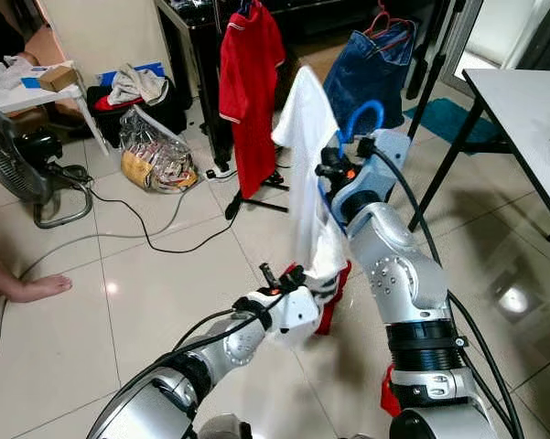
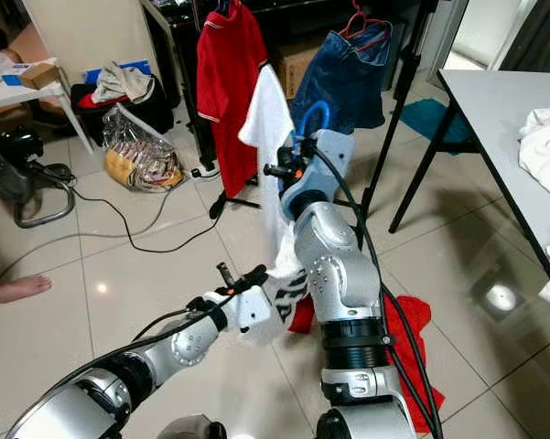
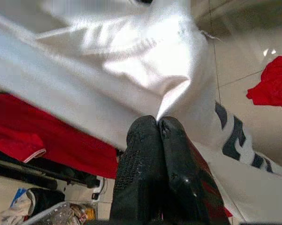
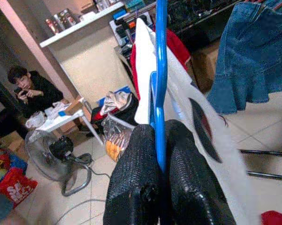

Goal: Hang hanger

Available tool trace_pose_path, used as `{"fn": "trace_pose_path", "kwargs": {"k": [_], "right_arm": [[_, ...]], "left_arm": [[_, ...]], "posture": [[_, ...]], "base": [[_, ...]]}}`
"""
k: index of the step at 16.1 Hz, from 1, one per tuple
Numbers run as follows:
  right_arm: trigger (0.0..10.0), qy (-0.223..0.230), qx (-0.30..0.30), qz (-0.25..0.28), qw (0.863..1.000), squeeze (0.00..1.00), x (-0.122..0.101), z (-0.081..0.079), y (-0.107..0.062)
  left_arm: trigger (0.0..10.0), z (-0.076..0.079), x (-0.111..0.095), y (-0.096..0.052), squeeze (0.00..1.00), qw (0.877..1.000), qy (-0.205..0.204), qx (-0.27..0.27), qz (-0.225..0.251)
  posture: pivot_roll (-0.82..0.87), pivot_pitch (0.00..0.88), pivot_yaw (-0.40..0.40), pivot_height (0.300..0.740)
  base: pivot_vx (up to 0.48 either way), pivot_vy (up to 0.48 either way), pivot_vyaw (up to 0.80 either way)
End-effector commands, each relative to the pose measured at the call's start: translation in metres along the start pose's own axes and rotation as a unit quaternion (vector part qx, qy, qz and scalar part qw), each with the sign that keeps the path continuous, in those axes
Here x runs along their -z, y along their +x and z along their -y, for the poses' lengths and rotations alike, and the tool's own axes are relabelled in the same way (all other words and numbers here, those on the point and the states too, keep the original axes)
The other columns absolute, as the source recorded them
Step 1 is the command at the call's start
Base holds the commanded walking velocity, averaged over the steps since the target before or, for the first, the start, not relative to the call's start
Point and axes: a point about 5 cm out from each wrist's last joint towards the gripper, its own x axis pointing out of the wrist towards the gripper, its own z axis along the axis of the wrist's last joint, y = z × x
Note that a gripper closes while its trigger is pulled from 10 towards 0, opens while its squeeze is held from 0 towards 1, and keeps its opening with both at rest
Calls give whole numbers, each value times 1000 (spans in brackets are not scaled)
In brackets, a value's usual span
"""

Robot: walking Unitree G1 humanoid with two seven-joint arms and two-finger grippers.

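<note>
Left gripper (image 3: 157, 123): near, low; fingers pressed together on the hem of the white shirt (image 1: 304, 137).
Red cloth (image 2: 412, 320): on the floor tiles just right of the robot.
Right gripper (image 4: 159, 136): raised, further out; fingers clamped on the blue hanger (image 1: 364, 117) that carries the shirt.
Rack: far; red shirt (image 1: 250, 64) and denim skirt (image 1: 371, 69) hang there; its rail is probably just above them, hard to see.
Risk: the pinched hem could drag the shirt off the hanger as it lifts; the hook could miss the rail.
</note>
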Motion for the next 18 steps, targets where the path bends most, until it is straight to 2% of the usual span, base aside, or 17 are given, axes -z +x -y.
{"fn": "trace_pose_path", "kwargs": {"k": [1,5,7,10,12,14,18], "right_arm": [[10000,-6,-11,5,1000,0,-6,-10,3],[10000,4,-6,-10,1000,0,-2,-9,3],[10000,-6,-23,-36,999,0,11,-11,1],[10000,-6,-28,-28,999,0,15,-6,0],[10000,-1,-20,-3,1000,0,10,1,-1],[10000,10,16,16,1000,0,12,18,-1],[10000,-15,82,-5,997,0,28,40,0]], "left_arm": [[0,-3,-6,6,0,1000,18,4,9],[0,1,-14,10,0,999,35,16,23],[0,-1,-18,13,0,998,42,16,32],[0,0,-19,13,0,998,48,23,39],[0,2,-16,10,0,998,46,24,36],[0,4,-15,6,0,998,39,23,46],[0,6,-19,5,0,996,46,21,68]], "posture": [[67,0,32,740],[67,0,33,740],[60,0,37,740],[63,0,39,740],[64,0,40,740],[70,0,42,740],[79,0,42,740]], "base": [[0,0,0],[0,0,0],[0,0,0],[0,0,0],[0,0,0],[0,0,0],[0,0,0]]}}
